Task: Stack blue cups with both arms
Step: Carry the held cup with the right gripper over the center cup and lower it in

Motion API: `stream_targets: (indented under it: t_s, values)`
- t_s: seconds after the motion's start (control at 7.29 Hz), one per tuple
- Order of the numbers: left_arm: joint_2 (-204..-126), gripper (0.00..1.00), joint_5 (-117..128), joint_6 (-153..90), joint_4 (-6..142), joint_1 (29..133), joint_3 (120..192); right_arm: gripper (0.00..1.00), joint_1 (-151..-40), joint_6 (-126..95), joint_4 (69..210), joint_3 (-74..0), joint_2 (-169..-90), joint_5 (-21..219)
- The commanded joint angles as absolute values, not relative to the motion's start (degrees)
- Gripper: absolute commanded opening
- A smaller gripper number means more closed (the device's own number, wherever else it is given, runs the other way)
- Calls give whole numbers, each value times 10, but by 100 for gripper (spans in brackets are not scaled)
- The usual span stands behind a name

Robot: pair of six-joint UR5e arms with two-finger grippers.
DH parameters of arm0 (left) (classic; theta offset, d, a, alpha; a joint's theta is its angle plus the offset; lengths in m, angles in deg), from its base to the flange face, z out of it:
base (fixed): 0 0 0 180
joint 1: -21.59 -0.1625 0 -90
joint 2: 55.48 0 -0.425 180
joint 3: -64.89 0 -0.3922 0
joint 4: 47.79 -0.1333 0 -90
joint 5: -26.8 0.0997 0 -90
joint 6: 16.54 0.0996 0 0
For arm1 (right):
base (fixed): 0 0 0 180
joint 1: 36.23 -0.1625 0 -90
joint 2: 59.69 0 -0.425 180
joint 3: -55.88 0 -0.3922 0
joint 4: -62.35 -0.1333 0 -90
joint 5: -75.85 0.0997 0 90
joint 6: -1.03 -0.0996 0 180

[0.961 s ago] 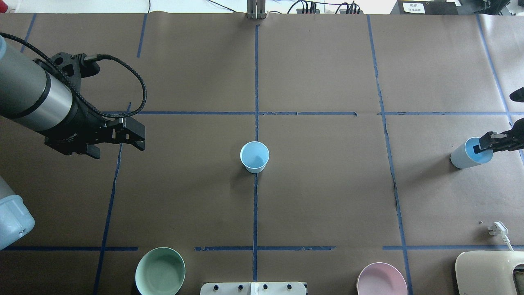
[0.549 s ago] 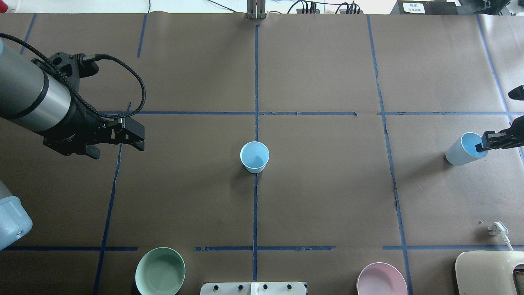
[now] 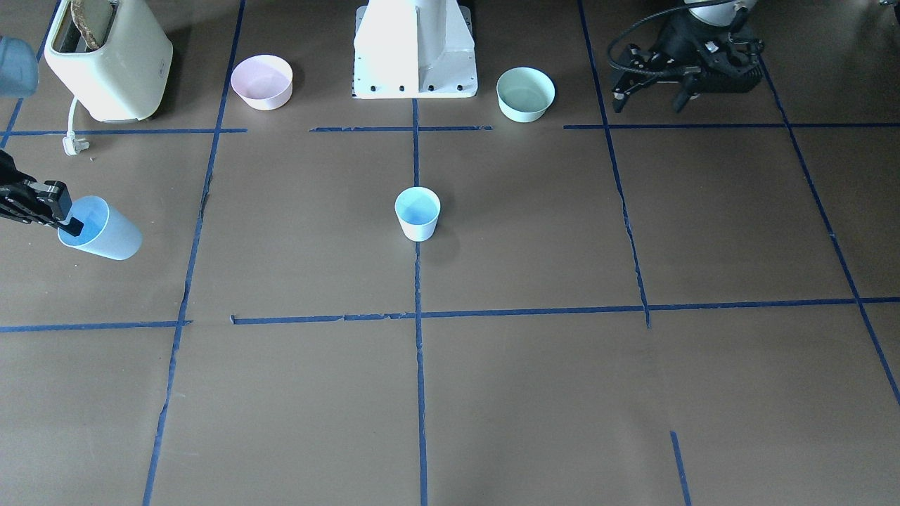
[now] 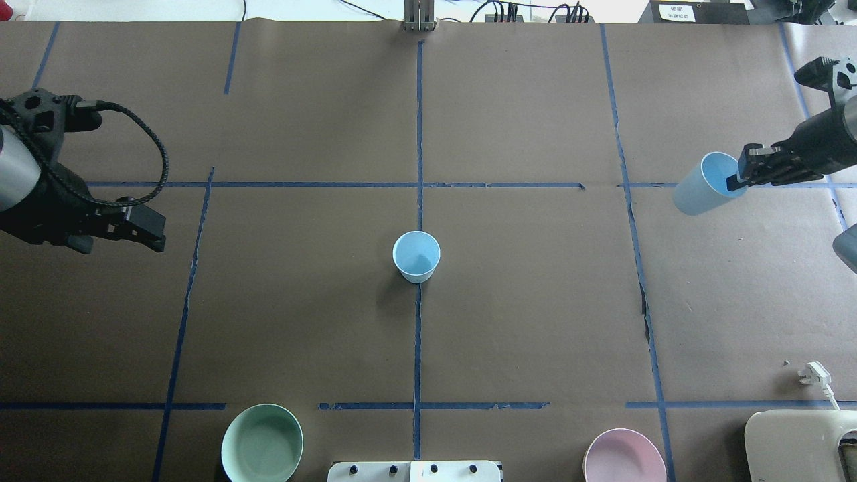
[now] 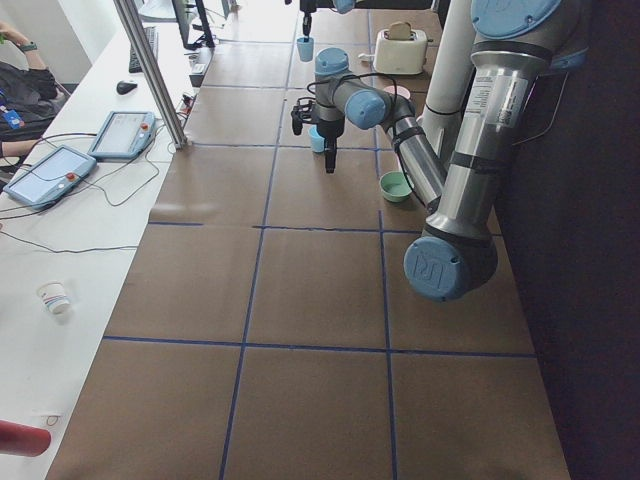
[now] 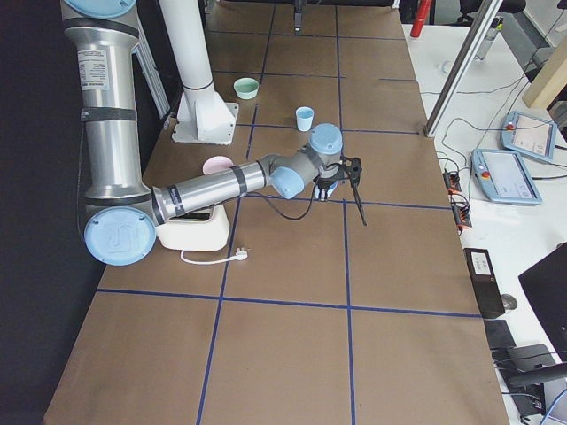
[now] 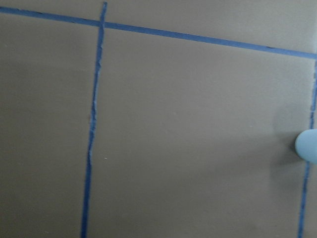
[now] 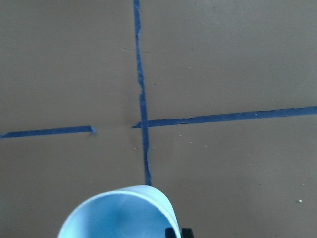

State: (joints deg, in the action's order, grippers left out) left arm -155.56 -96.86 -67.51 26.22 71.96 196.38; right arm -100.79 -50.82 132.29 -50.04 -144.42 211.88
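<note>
Gripping one pale blue tapered plastic cup [image 4: 699, 194] by its rim, tilted near the right edge of the brown desk [image 4: 535, 321], the black two-finger right claw [image 4: 736, 179] likely next had to carry it over the matching upright cup [image 4: 416, 256] at centre, while the left claw [image 3: 648, 102] hung open and empty.

the overhead view looks forward and down from behind the robot's base [image 4: 415, 472]; the front-facing view faces it, steeply down. both share the middle cup [image 4: 416, 256], mint bowl [image 4: 262, 443] and pink bowl [image 4: 624, 456]. side views look along the table [image 5: 320, 280] from either end. wrist views sit close, the right over the held cup [image 8: 119, 213].
</note>
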Motion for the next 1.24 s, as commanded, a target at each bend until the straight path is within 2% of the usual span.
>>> stream_targets:
  t_s: [0.0, 0.41, 0.69, 1.1]
  values:
    - [-1488, 100, -970, -524, 262, 786, 1958, 0, -984, -589, 1384, -525, -1351, 2110]
    - [-1466, 100, -973, -416, 264, 849, 1910, 0, -838, -716, 1544, -537, -1163, 1966]
    - [-1464, 100, -973, -393, 267, 867, 1893, 0, -758, -746, 1567, -535, -1129, 1880]
    - [-1462, 100, -973, -391, 268, 870, 1888, 0, -713, -757, 1568, -517, -1102, 1829]
